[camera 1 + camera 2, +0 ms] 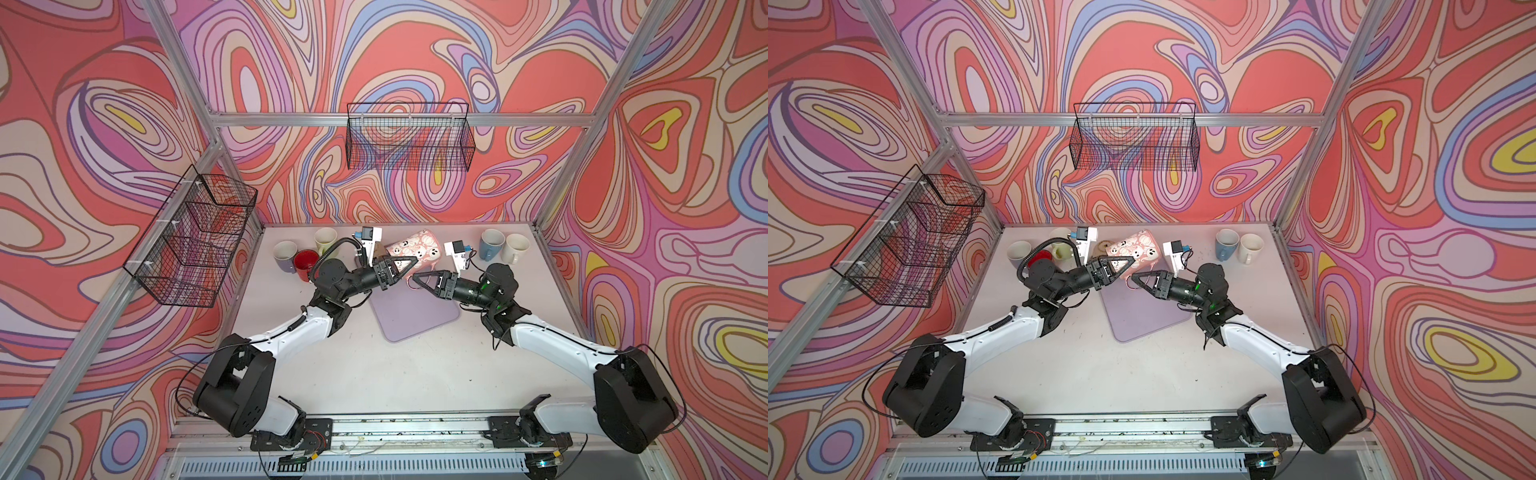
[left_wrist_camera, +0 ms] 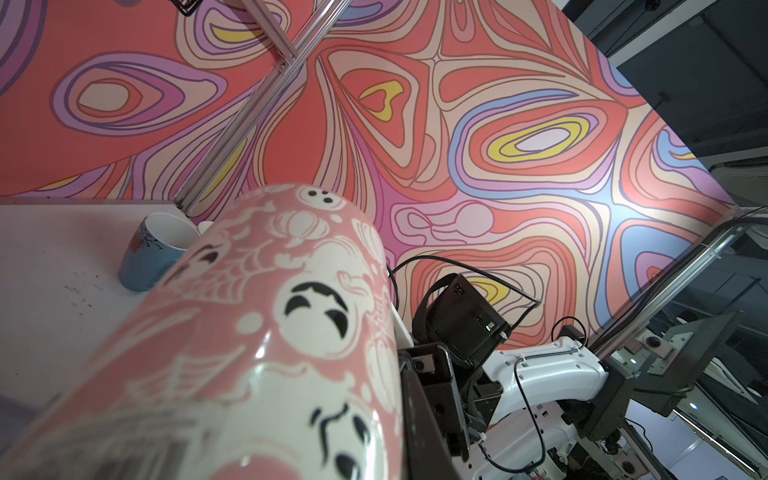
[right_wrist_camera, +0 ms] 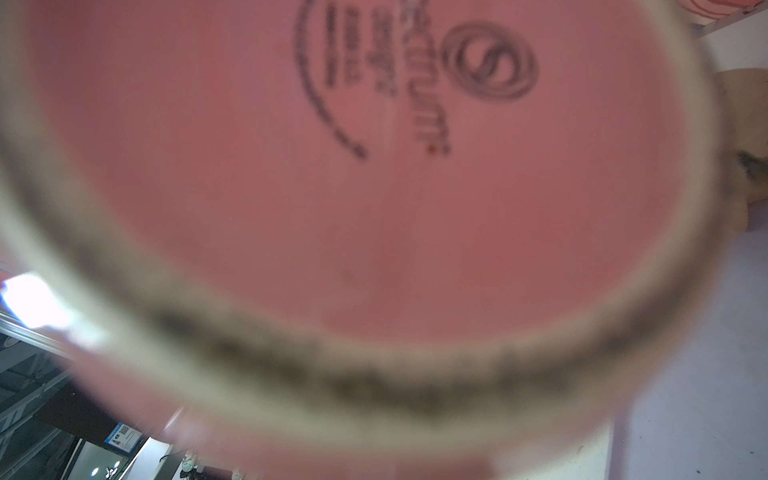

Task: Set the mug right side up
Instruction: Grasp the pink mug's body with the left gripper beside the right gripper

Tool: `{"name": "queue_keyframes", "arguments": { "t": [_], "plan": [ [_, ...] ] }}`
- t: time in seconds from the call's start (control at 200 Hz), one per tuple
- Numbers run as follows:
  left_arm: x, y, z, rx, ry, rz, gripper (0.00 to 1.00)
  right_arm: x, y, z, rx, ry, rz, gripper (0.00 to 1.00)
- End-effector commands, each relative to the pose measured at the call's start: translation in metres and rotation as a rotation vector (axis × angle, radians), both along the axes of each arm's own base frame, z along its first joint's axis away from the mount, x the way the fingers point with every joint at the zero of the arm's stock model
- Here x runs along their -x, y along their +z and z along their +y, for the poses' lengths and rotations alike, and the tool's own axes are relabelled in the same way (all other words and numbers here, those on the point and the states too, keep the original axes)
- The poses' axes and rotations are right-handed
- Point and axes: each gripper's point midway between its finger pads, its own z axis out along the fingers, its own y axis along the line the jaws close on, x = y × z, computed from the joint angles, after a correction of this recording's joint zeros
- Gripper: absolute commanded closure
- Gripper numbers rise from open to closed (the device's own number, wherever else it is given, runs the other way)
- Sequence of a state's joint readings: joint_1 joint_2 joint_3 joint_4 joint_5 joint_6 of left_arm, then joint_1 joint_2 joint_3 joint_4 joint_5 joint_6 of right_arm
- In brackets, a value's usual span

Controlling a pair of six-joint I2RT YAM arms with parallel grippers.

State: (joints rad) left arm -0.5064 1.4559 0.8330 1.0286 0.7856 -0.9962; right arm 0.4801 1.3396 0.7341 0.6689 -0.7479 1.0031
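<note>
In both top views my left gripper (image 1: 412, 260) is shut on the pink mug (image 1: 415, 248), tipped sideways in the air by the purple mat (image 1: 415, 322), with my right gripper (image 1: 417, 277) beside it, then my left wrist view shows the mug's (image 2: 270, 316) side, and my blurry right wrist view shows maybe its (image 3: 332, 187) bottom.

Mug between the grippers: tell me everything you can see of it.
The mug is glossy pink ceramic printed with white ghost faces, pumpkins and webs. It is tilted onto its side near the far edge of the mat, mouth hidden. Its pink base, with a dark stamp and a rough bare ring, faces the right wrist camera. The left gripper is shut on it; the right gripper sits beside it, grip unclear.
</note>
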Motion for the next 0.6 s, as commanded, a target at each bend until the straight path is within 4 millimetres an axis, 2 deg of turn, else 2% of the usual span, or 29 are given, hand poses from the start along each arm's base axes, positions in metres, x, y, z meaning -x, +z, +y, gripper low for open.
{"name": "queue_keyframes", "arguments": {
  "t": [0.0, 0.18, 0.361, 0.596],
  "plan": [
    [-0.005, 0.013, 0.005, 0.028, 0.054, 0.006, 1.00, 0.001, 0.027, -0.001, -0.018, -0.029, -0.206, 0.78],
    [-0.004, 0.015, 0.007, 0.020, 0.072, -0.004, 1.00, 0.002, 0.030, -0.002, -0.037, -0.032, -0.209, 0.62],
    [-0.004, 0.014, 0.010, 0.012, 0.084, -0.007, 1.00, -0.001, 0.030, -0.001, -0.042, -0.035, -0.206, 0.57],
    [-0.003, 0.021, 0.023, 0.003, 0.125, -0.023, 1.00, -0.001, 0.023, -0.004, -0.022, -0.055, -0.194, 0.52]
  ]
}}
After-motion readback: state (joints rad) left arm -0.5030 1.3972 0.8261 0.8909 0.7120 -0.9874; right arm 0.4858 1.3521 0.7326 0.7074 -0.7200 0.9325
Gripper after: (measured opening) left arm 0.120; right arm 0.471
